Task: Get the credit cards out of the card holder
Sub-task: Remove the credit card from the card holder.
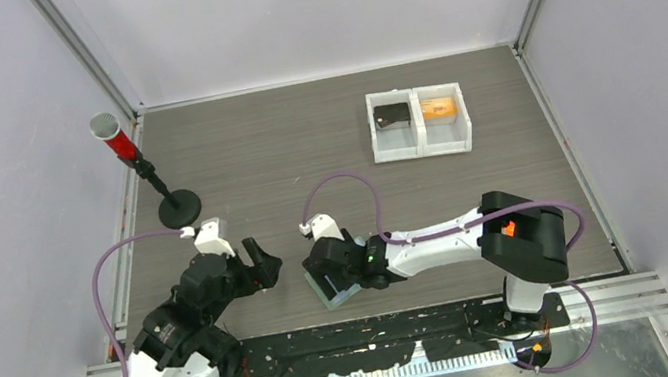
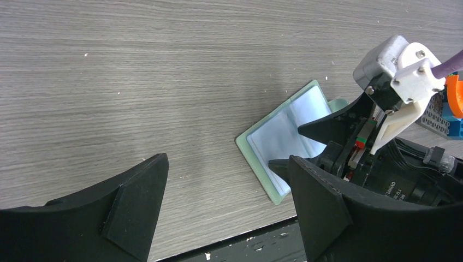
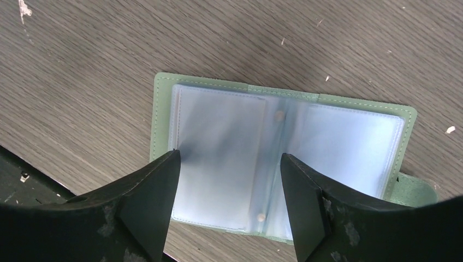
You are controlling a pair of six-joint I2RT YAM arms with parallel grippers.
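The card holder (image 3: 284, 136) lies open and flat on the table near the front edge, sage-green outside with pale blue-grey pockets; it also shows as the card holder (image 2: 278, 139) in the left wrist view. My right gripper (image 3: 229, 154) hovers open just over its left page, holding nothing. To the holder's left, my left gripper (image 2: 228, 158) is open over bare table, apart from it. An orange-tan box-like item (image 1: 439, 109) lies in the tray's right compartment. Whether a card sits in the pale pockets I cannot tell.
A white two-compartment tray (image 1: 423, 149) stands at the back right, with a black flat piece (image 1: 391, 116) in its left compartment. A red tube on a black stand (image 1: 180, 210) is at the left. The table's front edge runs just below the holder.
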